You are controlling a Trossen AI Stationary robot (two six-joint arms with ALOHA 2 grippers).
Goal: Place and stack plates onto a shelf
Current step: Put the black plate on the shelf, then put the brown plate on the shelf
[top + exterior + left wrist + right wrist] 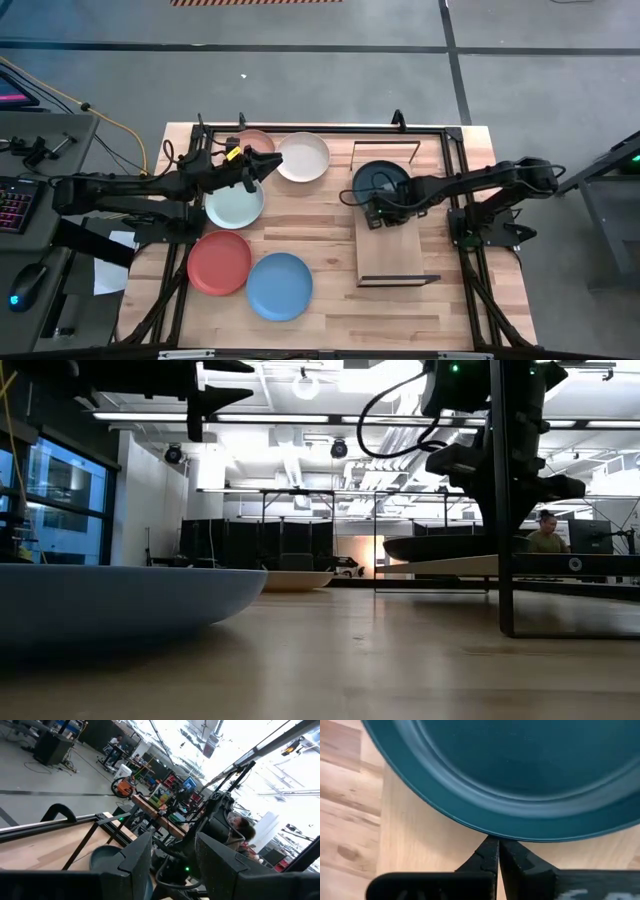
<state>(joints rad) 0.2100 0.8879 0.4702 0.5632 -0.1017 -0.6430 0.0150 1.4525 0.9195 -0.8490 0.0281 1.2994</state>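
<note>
The dark teal plate point(380, 182) lies flat on the far half of the shelf point(392, 250); it also shows in the right wrist view point(520, 765). My right gripper point(497, 851) is shut, its tips at the plate's near rim, low over the shelf board point(430, 845). My left gripper point(267, 165) is open and empty, raised above the table between the salmon pink plate point(254, 140), the white plate point(303, 157) and the pale mint plate point(235, 206). The coral red plate point(220, 262) and the bright blue plate point(280, 286) lie flat on the tabletop near the front. My right gripper's shut fingertips point(491, 845) stand right at the teal plate's near rim point(485, 831), pointing almost straight down. I cannot tell whether they touch the rim. The plate lies flat on the shelf board.
The shelf's near half point(395, 258) is bare wood, with black frame ends at its far point(385, 145) and near point(398, 281) ends. A black frame rail point(330, 131) runs along the table's far edge. People show in the room beyond the table point(545, 532).
</note>
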